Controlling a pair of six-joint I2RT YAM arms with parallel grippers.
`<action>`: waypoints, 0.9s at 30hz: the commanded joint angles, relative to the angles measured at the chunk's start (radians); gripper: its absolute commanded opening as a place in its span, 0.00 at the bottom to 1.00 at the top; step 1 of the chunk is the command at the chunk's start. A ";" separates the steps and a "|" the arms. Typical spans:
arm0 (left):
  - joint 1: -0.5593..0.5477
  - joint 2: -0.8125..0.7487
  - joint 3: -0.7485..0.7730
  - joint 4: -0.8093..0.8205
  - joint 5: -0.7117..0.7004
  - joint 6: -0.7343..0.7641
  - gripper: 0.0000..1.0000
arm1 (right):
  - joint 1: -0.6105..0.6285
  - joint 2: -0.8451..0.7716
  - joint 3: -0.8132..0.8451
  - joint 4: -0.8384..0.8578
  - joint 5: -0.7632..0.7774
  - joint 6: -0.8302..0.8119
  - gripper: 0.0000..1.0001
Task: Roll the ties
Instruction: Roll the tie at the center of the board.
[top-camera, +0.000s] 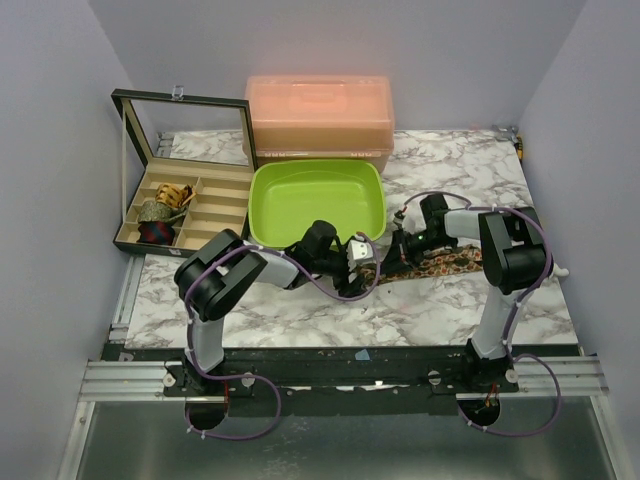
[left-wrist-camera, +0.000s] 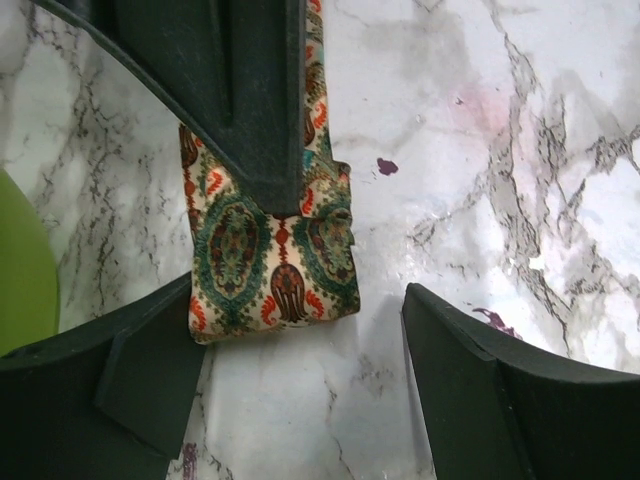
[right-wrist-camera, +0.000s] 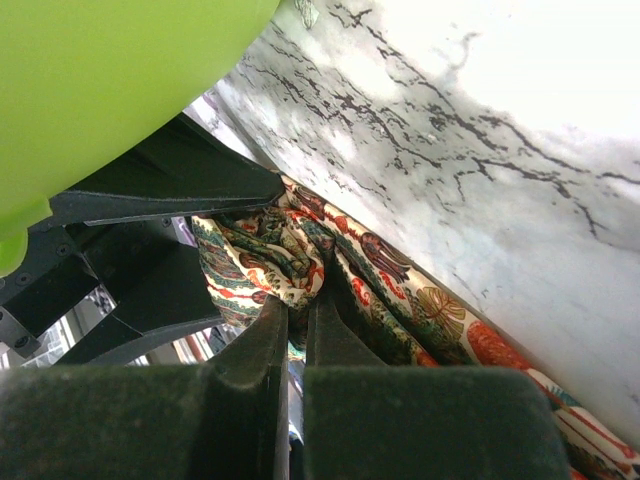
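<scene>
At the far left of the marble bench (top-camera: 300, 315) stood an open display box (top-camera: 215, 207). Its glass lid (top-camera: 185, 130) was raised, and three fabric rolls (top-camera: 160, 212) sat toward its left end. Next along, a peach plastic container (top-camera: 320, 110) sat at the back, with the lime-green tray (top-camera: 318, 205) just in front of it.

The left arm (top-camera: 225, 272) reached from its base toward the middle of the bench, ending just before the tray's near right corner. Its jaws were spread wide and low over the marble, gripping nothing. The blunt, folded end of the tie (left-wrist-camera: 270, 262) lay between them, close against one finger (left-wrist-camera: 120, 385) and well clear of the other.

From that end the tie ran rightward, flat on the bench, past the tray's corner and toward the right arm (top-camera: 510, 250). The right jaws met the left ones over the tie's end. They were drawn narrow, almost together, and pinched a bunched fold of the patterned fabric at their tips. In the left wrist view one of their fingers lay along the top of the tie, pressing it to the marble.
</scene>
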 joint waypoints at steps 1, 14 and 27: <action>0.008 0.067 0.004 0.049 -0.116 -0.092 0.75 | -0.009 0.071 -0.047 0.028 0.167 -0.064 0.00; -0.087 0.102 0.066 0.039 -0.122 -0.153 0.52 | -0.007 0.036 -0.156 0.188 0.063 0.049 0.00; -0.111 0.152 0.183 -0.434 -0.295 0.071 0.17 | -0.057 -0.137 -0.025 -0.080 0.122 -0.023 0.57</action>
